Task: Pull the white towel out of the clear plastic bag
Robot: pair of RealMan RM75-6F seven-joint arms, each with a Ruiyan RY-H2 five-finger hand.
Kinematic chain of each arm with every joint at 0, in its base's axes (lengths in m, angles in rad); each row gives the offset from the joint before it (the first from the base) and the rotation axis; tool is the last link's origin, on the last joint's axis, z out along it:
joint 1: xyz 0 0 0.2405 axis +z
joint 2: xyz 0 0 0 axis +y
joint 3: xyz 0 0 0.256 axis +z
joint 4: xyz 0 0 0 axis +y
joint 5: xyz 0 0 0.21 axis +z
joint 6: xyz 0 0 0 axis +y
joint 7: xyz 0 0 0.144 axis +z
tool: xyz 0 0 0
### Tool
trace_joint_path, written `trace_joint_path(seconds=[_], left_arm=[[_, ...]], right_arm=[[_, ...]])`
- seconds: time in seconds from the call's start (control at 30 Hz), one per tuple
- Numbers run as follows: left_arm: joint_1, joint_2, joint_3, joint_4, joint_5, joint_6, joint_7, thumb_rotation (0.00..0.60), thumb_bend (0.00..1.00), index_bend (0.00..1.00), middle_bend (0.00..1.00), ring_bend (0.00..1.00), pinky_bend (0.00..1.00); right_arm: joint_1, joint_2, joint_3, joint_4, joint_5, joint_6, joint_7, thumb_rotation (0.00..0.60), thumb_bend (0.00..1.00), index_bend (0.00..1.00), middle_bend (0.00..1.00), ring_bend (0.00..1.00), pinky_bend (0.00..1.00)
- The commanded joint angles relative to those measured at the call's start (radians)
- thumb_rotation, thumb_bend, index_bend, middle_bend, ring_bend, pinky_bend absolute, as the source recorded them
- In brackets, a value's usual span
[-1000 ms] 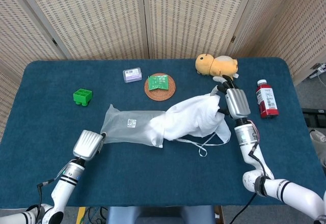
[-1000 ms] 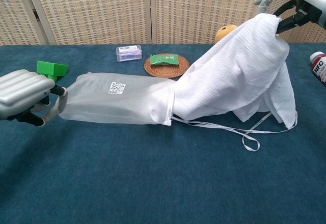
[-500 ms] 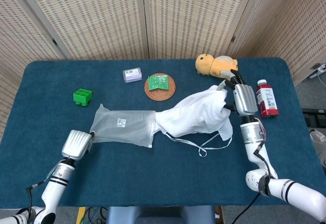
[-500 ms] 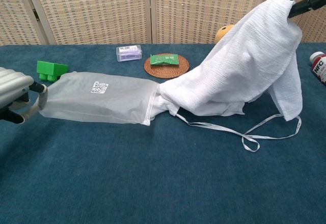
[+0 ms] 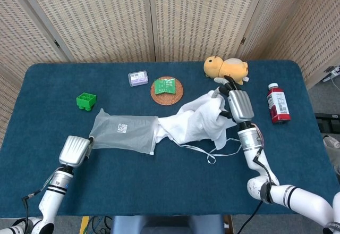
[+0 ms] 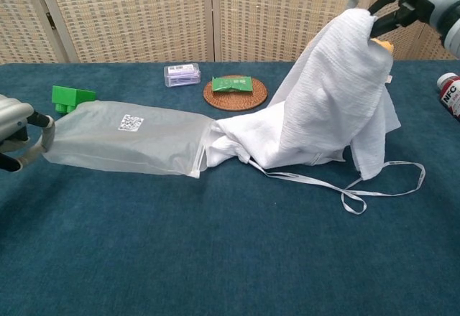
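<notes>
nearest the robot, the left hand sits low at the front left of the blue worktop, fingers curled onto the closed end of the clear plastic bag and gripping it; in the chest view that hand shows only at the left edge, pinching the bag's corner. the bag lies flat, stretched toward the right, a small printed code label on its upper face. at its open mouth the white towel is spilling out: only a bunched end sits at the opening, and whether that end is inside or just at the lip is not plain. most of the towel is out and drawn up in a slope toward the right. a thin white strap from the towel trails in a loop on the worktop, in front of the towel. up at the top of that slope the right hand holds the towel's high end, fingers closed over the cloth, lifted clear of the surface. further back, a green block stands behind the bag's closed end, well apart from a small clear box. a woven coaster carries a green packet. a red bottle stands to the right of the right hand. at the far right, a yellow plush toy lies just behind that hand.
</notes>
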Motion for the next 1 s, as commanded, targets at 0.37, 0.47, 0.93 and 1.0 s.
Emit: trace_joint_path(seconds=[0.37, 0.47, 0.93, 1.0], left_arm=[[0.011, 0.014, -0.007, -0.026, 0.042, 0.038, -0.035, 0.600, 0.17, 0.04, 0.87, 0.77, 0.95], [0.016, 0.016, -0.007, -0.026, 0.051, 0.046, -0.042, 0.600, 0.14, 0.03, 0.83, 0.74, 0.95], [0.045, 0.062, -0.052, -0.112, 0.053, 0.117, -0.084, 0.600, 0.13, 0.15, 0.67, 0.66, 0.90], [0.054, 0.078, -0.063, -0.136, 0.052, 0.139, -0.094, 0.600, 0.13, 0.18, 0.64, 0.65, 0.89]], right_arm=[[0.040, -0.012, -0.027, -0.018, -0.009, -0.052, -0.053, 0.600, 0.00, 0.07, 0.18, 0.07, 0.26], [0.041, -0.005, -0.029, -0.027, -0.004, -0.056, -0.063, 0.600, 0.00, 0.00, 0.18, 0.07, 0.26], [-0.021, 0.128, -0.084, -0.158, 0.003, -0.045, -0.146, 0.600, 0.00, 0.13, 0.18, 0.07, 0.26], [-0.045, 0.170, -0.104, -0.198, -0.004, -0.035, -0.164, 0.600, 0.00, 0.15, 0.18, 0.07, 0.26]])
